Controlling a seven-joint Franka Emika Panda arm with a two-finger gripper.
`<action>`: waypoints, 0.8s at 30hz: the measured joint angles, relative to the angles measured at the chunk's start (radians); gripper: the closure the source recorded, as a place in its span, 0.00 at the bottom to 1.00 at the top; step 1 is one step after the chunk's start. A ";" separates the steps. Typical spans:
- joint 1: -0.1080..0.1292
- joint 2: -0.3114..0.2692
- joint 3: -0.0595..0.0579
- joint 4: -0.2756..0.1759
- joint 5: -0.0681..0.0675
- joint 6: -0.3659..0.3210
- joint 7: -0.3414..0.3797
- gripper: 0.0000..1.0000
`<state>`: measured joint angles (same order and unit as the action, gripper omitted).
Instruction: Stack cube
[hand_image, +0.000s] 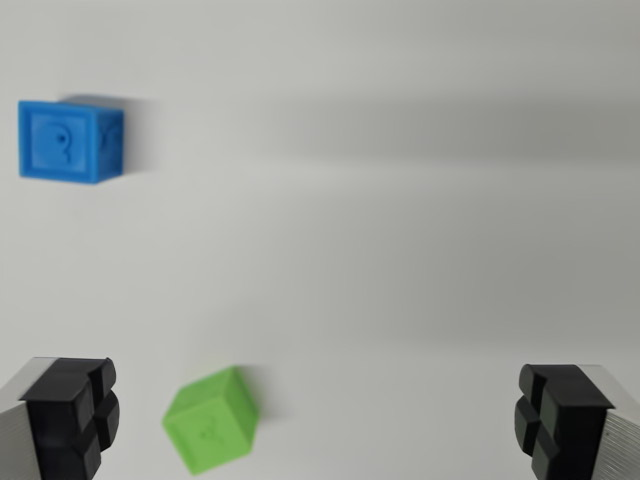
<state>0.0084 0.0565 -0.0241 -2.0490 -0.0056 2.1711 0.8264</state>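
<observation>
Hand (320, 420) spread wide, green cube (212, 419) between its fingers.

Illumination is bright, even and diffuse across the pale surface (400, 260); no glare is present. The whole picture is slightly soft. The blue cube (70, 140), far ahead of the hand (320, 420) toward the wrist view's left, casts a faint grey shadow to its right. The green cube (212, 418), near the left finger, has blurred edges. A broad, dim shadow band crosses the far surface.
</observation>
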 joint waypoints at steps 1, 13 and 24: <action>0.001 -0.004 0.001 -0.009 0.000 0.004 -0.002 0.00; 0.013 -0.043 0.008 -0.113 0.000 0.060 -0.030 0.00; 0.030 -0.082 0.017 -0.226 0.000 0.124 -0.060 0.00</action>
<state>0.0383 -0.0253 -0.0066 -2.2746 -0.0057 2.2954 0.7660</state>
